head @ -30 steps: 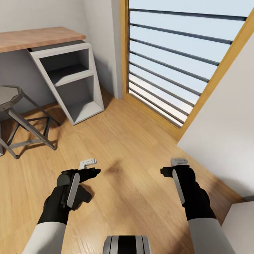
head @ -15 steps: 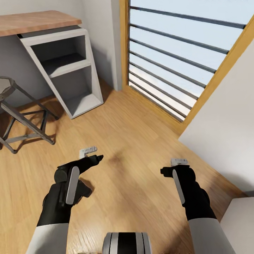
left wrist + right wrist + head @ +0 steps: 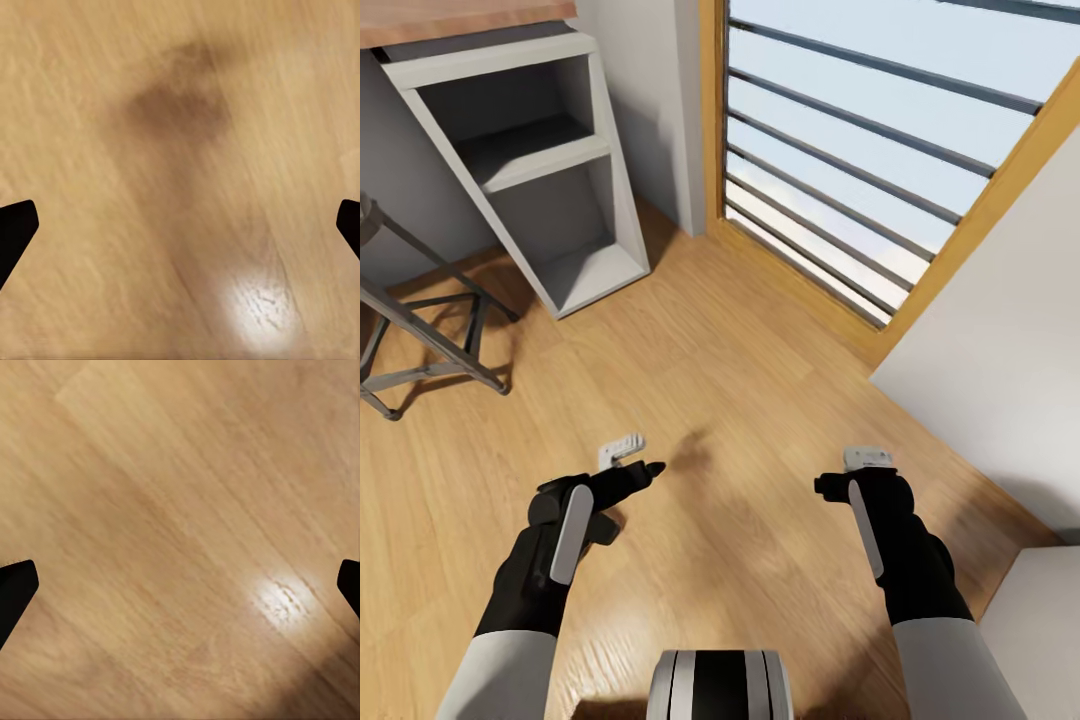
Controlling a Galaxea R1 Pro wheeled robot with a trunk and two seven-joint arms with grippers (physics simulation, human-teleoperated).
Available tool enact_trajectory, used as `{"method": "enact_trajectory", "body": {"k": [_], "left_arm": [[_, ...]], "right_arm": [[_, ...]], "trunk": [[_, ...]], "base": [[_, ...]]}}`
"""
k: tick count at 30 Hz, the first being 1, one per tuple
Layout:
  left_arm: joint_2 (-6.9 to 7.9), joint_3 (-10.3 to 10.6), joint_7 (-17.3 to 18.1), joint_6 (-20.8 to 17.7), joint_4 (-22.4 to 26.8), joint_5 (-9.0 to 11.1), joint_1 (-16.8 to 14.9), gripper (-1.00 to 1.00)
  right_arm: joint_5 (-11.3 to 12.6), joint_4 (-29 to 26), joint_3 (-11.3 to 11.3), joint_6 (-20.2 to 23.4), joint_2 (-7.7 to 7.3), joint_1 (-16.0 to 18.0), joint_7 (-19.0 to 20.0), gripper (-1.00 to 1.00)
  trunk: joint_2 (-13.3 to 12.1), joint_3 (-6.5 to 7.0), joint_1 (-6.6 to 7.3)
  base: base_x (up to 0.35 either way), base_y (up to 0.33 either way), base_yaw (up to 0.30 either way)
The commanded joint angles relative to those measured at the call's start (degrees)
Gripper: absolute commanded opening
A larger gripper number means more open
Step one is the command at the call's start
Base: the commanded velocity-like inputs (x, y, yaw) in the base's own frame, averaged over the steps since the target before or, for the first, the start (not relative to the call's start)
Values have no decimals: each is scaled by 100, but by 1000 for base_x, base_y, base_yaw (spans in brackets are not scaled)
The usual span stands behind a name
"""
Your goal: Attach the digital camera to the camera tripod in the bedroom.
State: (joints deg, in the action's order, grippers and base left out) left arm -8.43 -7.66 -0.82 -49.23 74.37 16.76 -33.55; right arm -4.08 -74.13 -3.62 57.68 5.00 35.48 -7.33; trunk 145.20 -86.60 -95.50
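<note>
The digital camera and the camera tripod are out of view. In the head view both arms reach forward over the light wood floor [image 3: 740, 400] of the bedroom. My left gripper [image 3: 632, 458] hangs above the floor at lower left, open and empty. At lower right my right gripper [image 3: 848, 472] is open too, with nothing in it. In the left wrist view the left gripper [image 3: 180, 232] has its black fingertips [image 3: 13, 225] wide apart over bare floor. The right wrist view gives the same picture of the right gripper [image 3: 180, 592].
A wood-topped desk [image 3: 460, 15] with a white slanted shelf unit [image 3: 530, 160] stands at the back left, a metal stool [image 3: 420, 350] beside it. A wood-framed slatted window [image 3: 860, 170] is ahead. A white wall [image 3: 1000, 380] closes the right side.
The whole head view has shifted, so desk, shelf and stool now sit higher and further left: the camera moved. My left hand has edged slightly forward. The right arm holds its pose.
</note>
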Motion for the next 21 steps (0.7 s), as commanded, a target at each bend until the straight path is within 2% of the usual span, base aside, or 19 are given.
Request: {"method": "enact_trajectory", "body": {"k": [1,21], "left_arm": [[-3,-13,-6,-32,11,35,-3,100],[7,-7,1,-20,11,43,-3,100]], "right_arm": [[-39,-5,-8,28,8,3,21,100],[-35,-5,-8,35,0,3,23,100]], "trunk": [[3,-27,-1],[30,-470,-53]], "base": [[0,0,0],[0,0,0]]}}
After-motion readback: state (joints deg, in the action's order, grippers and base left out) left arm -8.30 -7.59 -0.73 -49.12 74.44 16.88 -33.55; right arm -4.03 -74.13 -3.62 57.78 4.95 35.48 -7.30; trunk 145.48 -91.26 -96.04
